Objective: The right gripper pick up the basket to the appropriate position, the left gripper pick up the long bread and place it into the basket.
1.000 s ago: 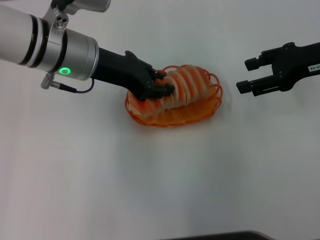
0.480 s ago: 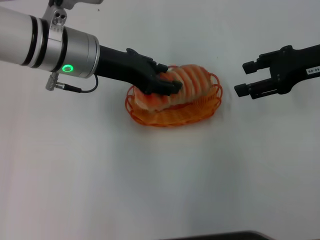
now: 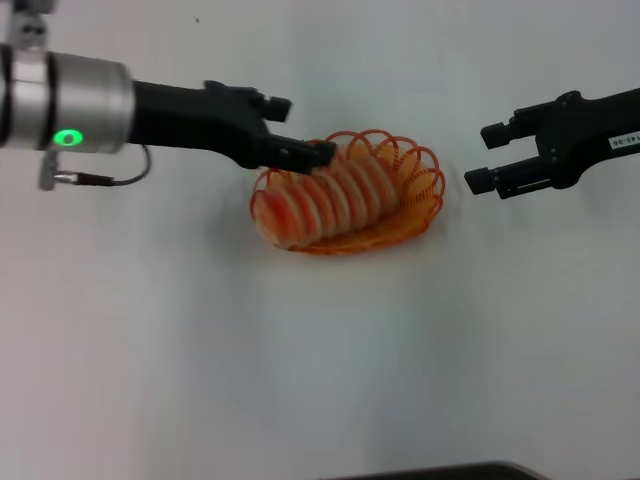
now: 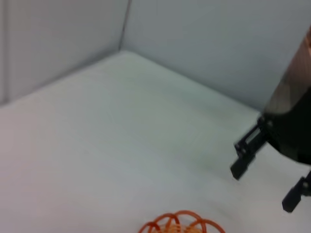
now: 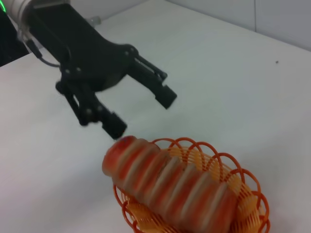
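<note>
The long bread (image 3: 325,195), orange-red with cream ridges, lies in the orange wire basket (image 3: 415,195) at the table's middle; one end overhangs the rim. Both show in the right wrist view: the bread (image 5: 170,187) and the basket (image 5: 233,177). My left gripper (image 3: 300,130) is open and empty, raised just above the bread's left end; the right wrist view shows it (image 5: 143,111) with jaws apart. My right gripper (image 3: 487,157) is open, hanging a little right of the basket, apart from it. The basket's rim (image 4: 182,224) shows in the left wrist view.
The white table (image 3: 300,350) spreads all round the basket. Pale walls (image 4: 209,43) stand behind the table in the left wrist view. A dark edge (image 3: 430,472) shows at the table's near side.
My left gripper has let go of the bread, opened, and lifted up and back to the left. The bread has settled in the basket. The right gripper has barely moved.
</note>
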